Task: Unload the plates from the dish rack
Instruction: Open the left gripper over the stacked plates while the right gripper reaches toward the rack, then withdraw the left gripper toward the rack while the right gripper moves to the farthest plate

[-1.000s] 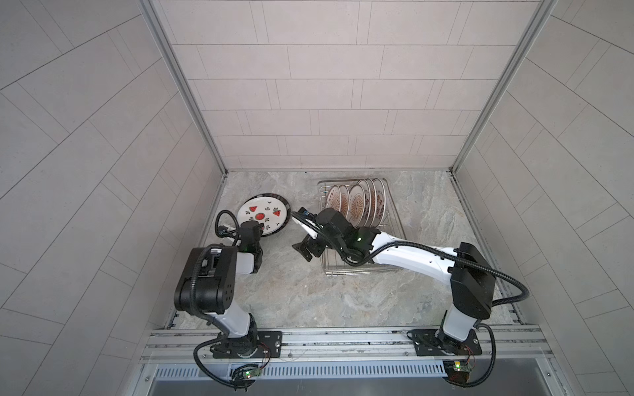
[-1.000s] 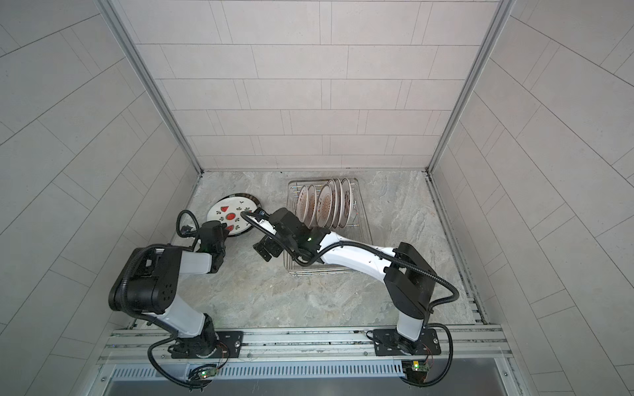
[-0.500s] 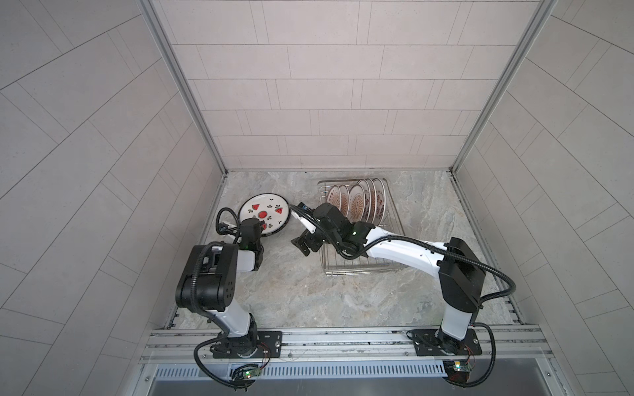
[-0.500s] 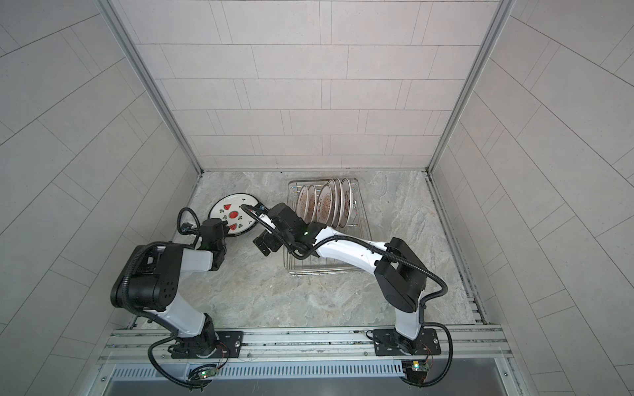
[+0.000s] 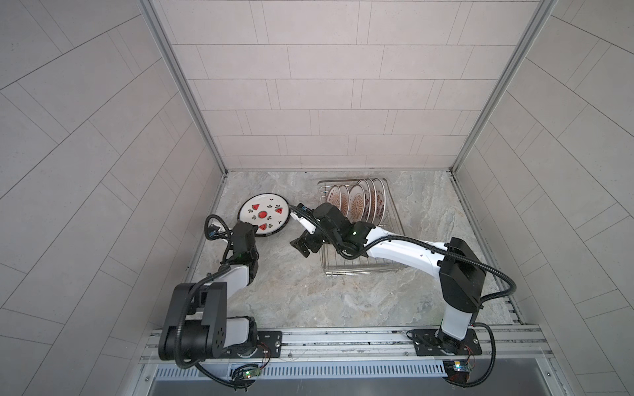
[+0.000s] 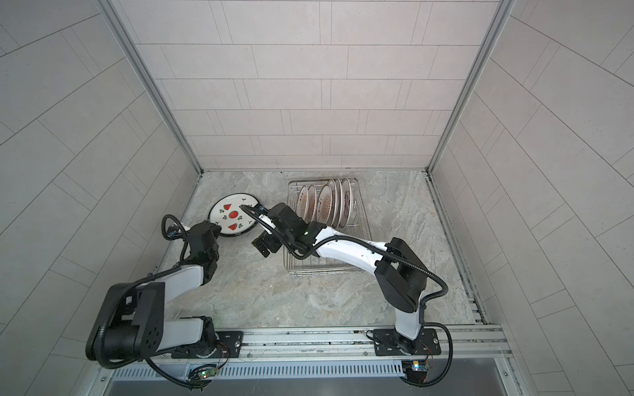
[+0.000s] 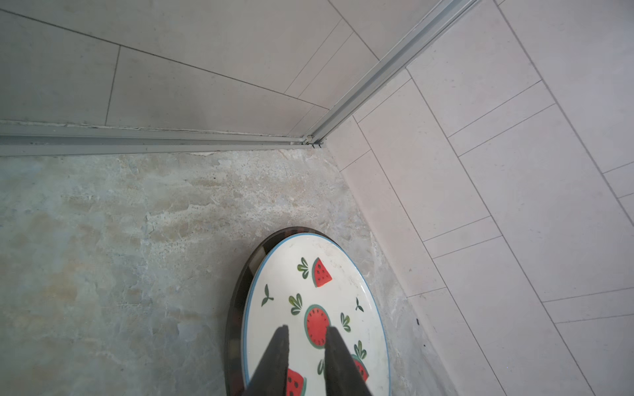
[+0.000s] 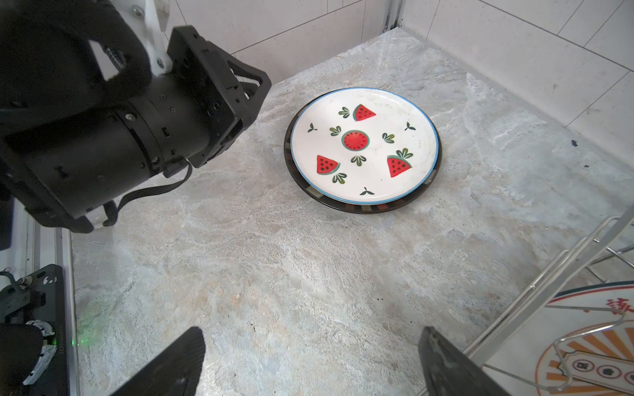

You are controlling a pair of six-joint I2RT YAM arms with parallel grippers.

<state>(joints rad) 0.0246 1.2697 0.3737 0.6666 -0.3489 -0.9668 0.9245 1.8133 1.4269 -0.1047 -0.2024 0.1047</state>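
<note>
A watermelon-print plate point(image 5: 263, 215) point(image 6: 233, 215) lies flat on a dark-rimmed plate point(image 8: 363, 207) on the stone floor, left of the dish rack point(image 5: 356, 267) point(image 6: 322, 267). Several plates point(image 5: 356, 202) point(image 6: 324, 205) stand upright at the rack's far end. My left gripper point(image 5: 247, 229) point(image 7: 306, 329) hovers at the near edge of the floor stack. Its fingers stand a narrow gap apart with nothing between them. My right gripper point(image 5: 303, 245) point(image 8: 310, 332) is wide open and empty over bare floor between the stack and the rack's left rim point(image 8: 549, 274).
The tiled left wall and the back left corner post point(image 7: 377, 68) stand close behind the floor stack. The right arm lies across the near half of the rack. The left arm's wrist point(image 8: 137, 137) sits just left of the stack.
The right arm has shifted slightly toward the back and left, its gripper staying wide open. The left gripper has drawn back a little toward the front left, and the top plate of the stack has shifted slightly right and back.
</note>
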